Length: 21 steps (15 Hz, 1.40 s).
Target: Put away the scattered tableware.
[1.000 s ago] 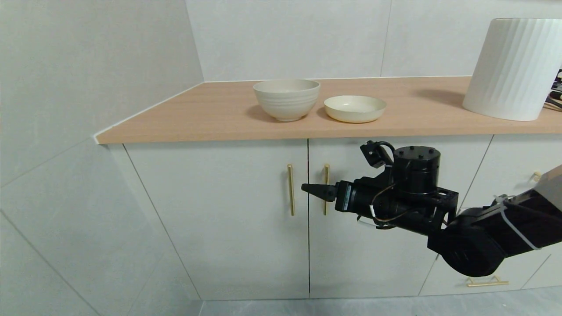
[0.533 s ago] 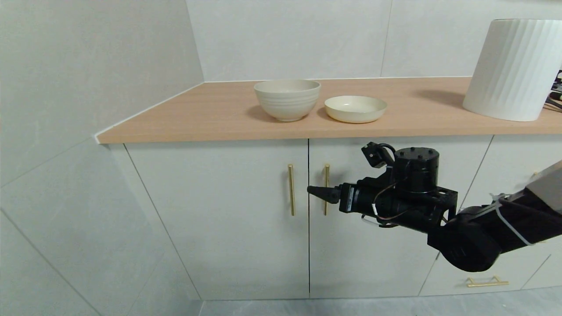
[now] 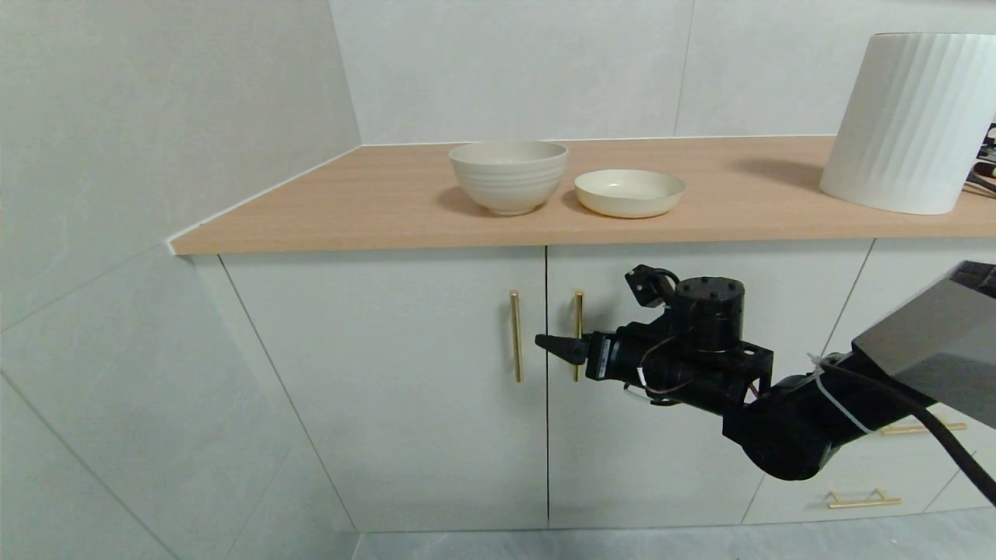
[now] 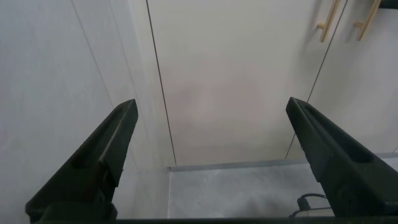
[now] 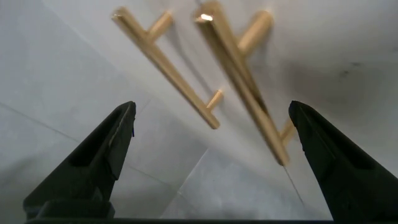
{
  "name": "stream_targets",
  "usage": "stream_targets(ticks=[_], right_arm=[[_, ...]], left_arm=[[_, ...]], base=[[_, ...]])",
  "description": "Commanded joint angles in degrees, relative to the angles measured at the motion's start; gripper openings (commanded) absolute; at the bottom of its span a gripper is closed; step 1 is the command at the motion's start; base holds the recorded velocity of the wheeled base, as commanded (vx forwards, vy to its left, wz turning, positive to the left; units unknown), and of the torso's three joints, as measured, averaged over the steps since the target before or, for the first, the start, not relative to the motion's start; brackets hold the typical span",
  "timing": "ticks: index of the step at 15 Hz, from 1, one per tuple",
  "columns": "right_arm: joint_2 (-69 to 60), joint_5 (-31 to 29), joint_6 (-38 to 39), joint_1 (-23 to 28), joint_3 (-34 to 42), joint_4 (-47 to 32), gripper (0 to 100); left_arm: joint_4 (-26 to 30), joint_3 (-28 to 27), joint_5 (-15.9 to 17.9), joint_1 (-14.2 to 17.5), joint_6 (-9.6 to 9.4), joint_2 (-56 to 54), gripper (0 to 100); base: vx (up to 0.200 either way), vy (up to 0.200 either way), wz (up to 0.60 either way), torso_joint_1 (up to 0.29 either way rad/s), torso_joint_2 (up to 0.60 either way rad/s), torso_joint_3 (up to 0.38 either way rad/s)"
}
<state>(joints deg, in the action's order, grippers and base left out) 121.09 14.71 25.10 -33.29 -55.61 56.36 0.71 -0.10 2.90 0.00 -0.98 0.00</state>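
No readable text, label, number or sign on anything.

Bowl (image 3: pixel 507 175) is ribbed cream, plate (image 3: pixel 629 192) pale yellow, counter (image 3: pixel 373 206) tan.

a long wooden counter (image 3: pixel 350 202) runs along the back wall (image 3: pixel 506 70). on its right end stands a big white thing (image 3: pixel 910 117) with ribs down its sides. it throws a soft shadow on the wood beside it. the back wall is made of big pale tiles, and another tiled wall (image 3: pixel 117 233) is on the left. the floor (image 3: pixel 622 544) is grey. low on the right, a short gold handle (image 3: pixel 864 500) lies flat on a drawer front (image 3: pixel 903 478).
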Motion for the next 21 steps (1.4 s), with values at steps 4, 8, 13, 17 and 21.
stream_targets(ticks=[4, 8, 13, 17, 21], right_arm=[[2.5, -0.1, 0.7, -2.0, -0.6, 2.2, 100], [1.7, -0.1, 1.5, -2.6, -0.2, 3.2, 100], [-1.8, 0.1, 2.8, -3.7, 2.7, 3.1, 100], [-7.0, 0.4, 2.8, -4.6, 9.4, 3.2, 100], [-13.4, 0.7, 2.9, -6.5, 16.5, 3.2, 100]], left_arm=[[0.0, 0.0, 0.0, 0.0, 0.01, 0.0, 100], [0.0, 0.0, 0.0, 0.0, 0.01, 0.0, 100], [0.0, 0.0, 0.0, 0.0, 0.01, 0.0, 100], [0.0, 0.0, 0.0, 0.0, 0.01, 0.0, 100], [0.0, 0.0, 0.0, 0.0, 0.01, 0.0, 100]], base=[[0.000, 0.000, 0.00, 0.000, 0.00, 0.000], [0.000, 0.000, 0.00, 0.000, 0.00, 0.000], [0.000, 0.000, 0.00, 0.000, 0.00, 0.000], [0.000, 0.000, 0.00, 0.000, 0.00, 0.000], [0.000, 0.000, 0.00, 0.000, 0.00, 0.000]])
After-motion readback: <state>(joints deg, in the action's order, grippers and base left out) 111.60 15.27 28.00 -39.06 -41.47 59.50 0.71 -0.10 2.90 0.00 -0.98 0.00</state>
